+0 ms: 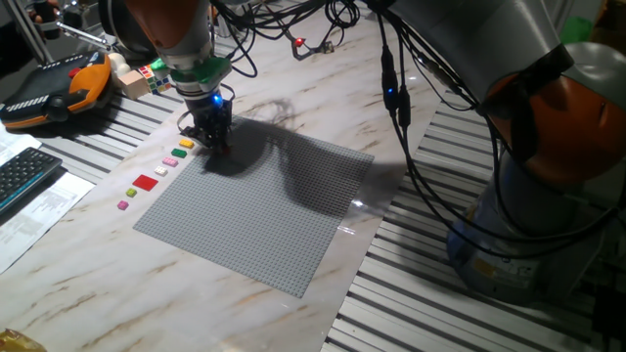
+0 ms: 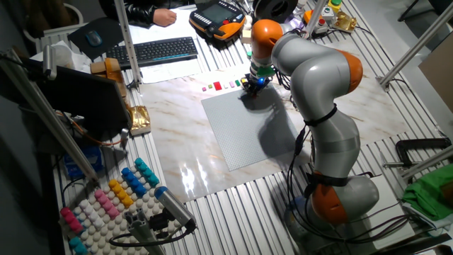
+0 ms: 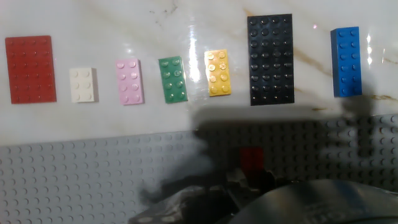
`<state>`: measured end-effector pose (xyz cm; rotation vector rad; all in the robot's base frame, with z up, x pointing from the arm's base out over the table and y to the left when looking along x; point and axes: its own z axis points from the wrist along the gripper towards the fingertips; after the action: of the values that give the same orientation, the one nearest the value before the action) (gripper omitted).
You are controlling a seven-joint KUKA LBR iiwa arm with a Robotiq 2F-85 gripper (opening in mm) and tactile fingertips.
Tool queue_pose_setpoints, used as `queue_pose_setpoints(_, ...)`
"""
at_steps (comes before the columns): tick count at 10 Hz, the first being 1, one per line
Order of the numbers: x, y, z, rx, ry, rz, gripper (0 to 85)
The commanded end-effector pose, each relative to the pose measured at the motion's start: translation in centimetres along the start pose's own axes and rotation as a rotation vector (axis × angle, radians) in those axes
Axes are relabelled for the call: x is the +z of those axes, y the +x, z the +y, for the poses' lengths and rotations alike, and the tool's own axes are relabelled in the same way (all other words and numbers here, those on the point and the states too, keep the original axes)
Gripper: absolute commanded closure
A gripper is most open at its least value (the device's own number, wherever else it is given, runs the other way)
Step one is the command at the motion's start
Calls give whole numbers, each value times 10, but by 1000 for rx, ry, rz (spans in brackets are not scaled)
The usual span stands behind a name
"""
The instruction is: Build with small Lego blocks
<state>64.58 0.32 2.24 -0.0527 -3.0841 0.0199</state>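
Two-finger gripper [image 1: 217,137] low over the far corner of the large grey studded baseplate [image 1: 264,210], small red plastic brick [image 3: 252,159] at its fingertips, jaw opening indiscernible, row of flat bricks on marble beside the plate: red [image 3: 30,68], white [image 3: 83,84], pink [image 3: 129,81], green [image 3: 172,79], yellow [image 3: 217,73], black [image 3: 270,59], blue [image 3: 346,61].

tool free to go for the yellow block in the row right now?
Probably not yet. The yellow block lies uncovered on the table, apart from its green and black neighbours, so access looks open. But the tool seems to carry a small red block over the grey baseplate.
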Motion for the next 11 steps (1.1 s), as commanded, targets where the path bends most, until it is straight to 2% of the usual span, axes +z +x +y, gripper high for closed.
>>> queue_pose_setpoints(1, 0, 0, 0, 3, 7, -1, 680)
queue_pose_setpoints(2, 0, 0, 1, 6, 16, -5, 590)
queue_pose_setpoints(3, -1, 0, 1, 4, 22, -5, 557)
queue_pose_setpoints(11, -10, 2, 0, -12, 16, 17, 560)
